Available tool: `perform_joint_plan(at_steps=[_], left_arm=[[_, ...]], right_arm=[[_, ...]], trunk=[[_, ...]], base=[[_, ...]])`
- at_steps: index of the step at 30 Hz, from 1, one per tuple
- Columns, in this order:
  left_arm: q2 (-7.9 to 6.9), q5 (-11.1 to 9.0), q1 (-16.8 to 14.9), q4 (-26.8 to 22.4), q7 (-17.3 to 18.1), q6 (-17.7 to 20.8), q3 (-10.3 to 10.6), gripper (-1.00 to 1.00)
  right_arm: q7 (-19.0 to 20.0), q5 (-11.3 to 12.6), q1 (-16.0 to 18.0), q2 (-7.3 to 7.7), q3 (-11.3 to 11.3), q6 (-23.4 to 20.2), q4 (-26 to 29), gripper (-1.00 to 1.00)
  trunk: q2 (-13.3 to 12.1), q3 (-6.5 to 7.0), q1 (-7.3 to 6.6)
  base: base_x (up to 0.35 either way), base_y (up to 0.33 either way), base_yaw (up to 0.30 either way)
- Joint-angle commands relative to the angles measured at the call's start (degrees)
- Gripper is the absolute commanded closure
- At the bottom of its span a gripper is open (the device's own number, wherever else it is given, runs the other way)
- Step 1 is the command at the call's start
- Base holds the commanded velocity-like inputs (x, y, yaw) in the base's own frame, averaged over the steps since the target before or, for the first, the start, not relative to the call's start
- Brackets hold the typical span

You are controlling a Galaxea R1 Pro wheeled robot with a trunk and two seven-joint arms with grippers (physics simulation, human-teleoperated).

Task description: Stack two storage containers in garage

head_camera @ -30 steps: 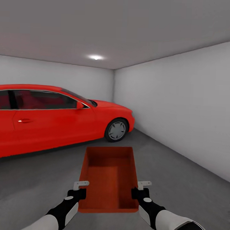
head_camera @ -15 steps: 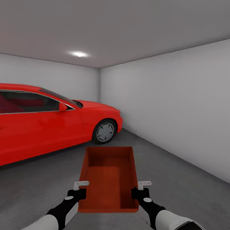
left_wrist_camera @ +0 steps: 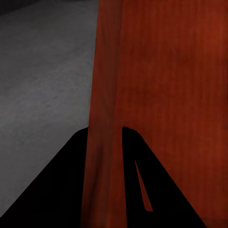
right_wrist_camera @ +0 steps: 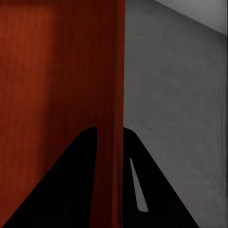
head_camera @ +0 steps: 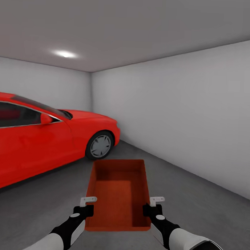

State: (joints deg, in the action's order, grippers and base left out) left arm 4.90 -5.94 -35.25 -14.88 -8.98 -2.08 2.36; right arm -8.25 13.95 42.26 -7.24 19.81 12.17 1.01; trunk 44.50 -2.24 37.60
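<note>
Between both grippers: one storage container (head_camera: 118,192), carried above the garage floor (head_camera: 194,200).
Left gripper (head_camera: 85,210) pinches its left wall, right gripper (head_camera: 150,210) its right wall, fingers (left_wrist_camera: 135,156) straddling each. Red car (head_camera: 37,135) sits further left in view than before; camera turned.

I see an orange-red ribbed container (head_camera: 118,192), a bright red car (head_camera: 41,136) at left, white-grey walls (head_camera: 183,116), speckled dark-grey floor (head_camera: 194,200).

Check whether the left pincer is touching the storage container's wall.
Touching. In the left wrist view, the left pincer straddles the storage container, with its thin side wall pinched between both dark fingers and no gap visible.
</note>
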Motion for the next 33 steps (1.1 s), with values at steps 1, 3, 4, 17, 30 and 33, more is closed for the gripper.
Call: perform_joint_plan(at_steps=[1,3,4,17,30,33], left_arm=[[-0.60,-0.7,0.0,0.2,-1.7,-0.2,-0.2,1.00],[-0.60,-0.7,0.0,0.2,-1.7,-0.3,-0.2,1.00],[-0.60,-0.7,0.0,0.2,-1.7,-0.3,-0.2,1.00],[-0.60,-0.7,0.0,0.2,-1.7,-0.3,-0.2,1.00],[-0.60,-0.6,0.0,0.2,-1.7,-0.3,-0.2,1.00],[-0.60,-0.6,0.0,0.2,-1.7,-0.3,-0.2,1.00]], right_arm=[[-0.2,-0.2,0.1,-0.05,-2.1,2.0,0.1,1.00],[-0.2,-0.2,0.1,-0.05,-2.1,2.0,0.1,1.00],[-0.2,-0.2,0.1,-0.05,-2.1,2.0,0.1,1.00],[-0.2,-0.2,0.1,-0.05,-2.1,2.0,0.1,1.00],[-0.2,-0.2,0.1,-0.05,-2.1,2.0,0.1,1.00],[-0.2,-0.2,0.1,-0.05,-2.1,2.0,0.1,1.00]], trunk=[[0.1,-0.10,0.05],[0.1,-0.10,0.05],[0.1,-0.10,0.05],[0.1,-0.10,0.05],[0.1,-0.10,0.05],[0.1,-0.10,0.05]], base=[[0.319,0.174,-0.281],[0.319,0.174,-0.281],[0.319,0.173,-0.281],[0.319,0.173,-0.281],[0.319,0.173,-0.281],[0.319,0.173,-0.282]])
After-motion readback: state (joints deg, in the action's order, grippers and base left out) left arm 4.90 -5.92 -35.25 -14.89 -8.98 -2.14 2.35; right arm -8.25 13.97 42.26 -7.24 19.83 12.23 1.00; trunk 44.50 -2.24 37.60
